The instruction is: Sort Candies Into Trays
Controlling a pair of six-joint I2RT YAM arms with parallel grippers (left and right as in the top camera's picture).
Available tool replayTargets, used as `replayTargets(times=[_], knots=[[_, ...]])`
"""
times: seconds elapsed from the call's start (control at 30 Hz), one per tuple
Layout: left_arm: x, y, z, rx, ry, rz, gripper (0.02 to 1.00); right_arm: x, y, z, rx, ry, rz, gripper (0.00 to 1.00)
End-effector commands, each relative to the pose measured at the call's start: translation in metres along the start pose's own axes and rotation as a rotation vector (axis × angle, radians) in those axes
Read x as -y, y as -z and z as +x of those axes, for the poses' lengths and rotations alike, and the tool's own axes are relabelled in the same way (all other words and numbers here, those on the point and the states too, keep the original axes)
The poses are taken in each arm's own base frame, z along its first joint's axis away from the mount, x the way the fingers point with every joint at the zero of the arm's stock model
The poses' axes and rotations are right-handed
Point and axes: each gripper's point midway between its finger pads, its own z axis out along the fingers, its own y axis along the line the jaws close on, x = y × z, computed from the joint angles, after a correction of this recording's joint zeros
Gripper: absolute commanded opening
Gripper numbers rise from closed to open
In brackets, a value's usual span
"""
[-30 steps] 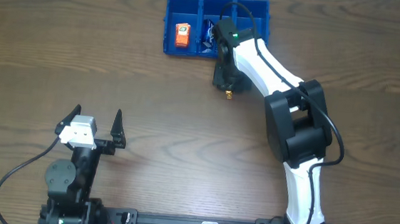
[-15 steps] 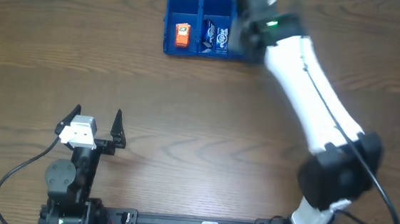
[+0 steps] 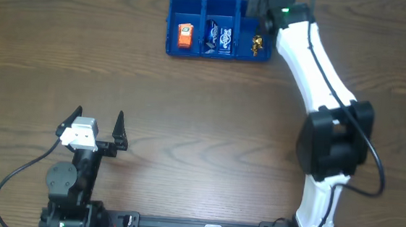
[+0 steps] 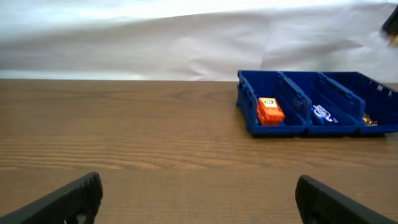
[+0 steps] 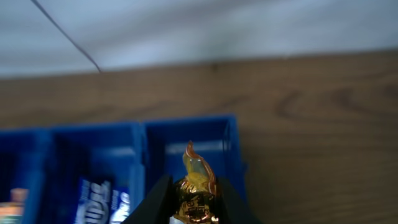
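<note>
The blue tray (image 3: pixel 172 9) holds an orange candy (image 3: pixel 185 35) on the left and white-printed blue candies (image 3: pixel 220 37) in the middle, while over its right compartment the right fingers (image 5: pixel 160 198) pinch a gold candy (image 5: pixel 196 194); the left fingers (image 4: pixel 74 196) gape apart.

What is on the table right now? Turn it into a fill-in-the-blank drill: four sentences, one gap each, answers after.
1. The blue tray has ___ compartments.
2. In the top view, the orange candy lies in the tray's ___ compartment.
3. The right gripper grips a foil candy coloured ___.
4. The left gripper, far from the tray, has its jaws ___.

Missing words: three; left; gold; open.
</note>
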Motion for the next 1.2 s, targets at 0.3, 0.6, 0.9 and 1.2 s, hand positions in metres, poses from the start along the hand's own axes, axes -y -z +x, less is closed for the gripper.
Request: replayTargets(times=[0.3,0.6,0.9,1.2], knots=[[0.003,-0.001,0.017,-0.048,-0.010,0.021,0.998,0.001,-0.032,0.029,-0.062,0.034,0.015,0.248],[0.003,-0.001,0.017,-0.048,-0.010,0.021,0.998,-0.008,-0.028,0.027,-0.052,0.050,0.001,0.744],[0.003,-0.001,0.017,-0.048,-0.010,0.020,0.998,0.038,0.101,-0.063,0.142,0.153,0.043,0.998],[0.003,-0.001,0.017,-0.048,-0.010,0.020,0.996,0.150,0.226,-0.067,0.281,0.106,0.246,0.998]])
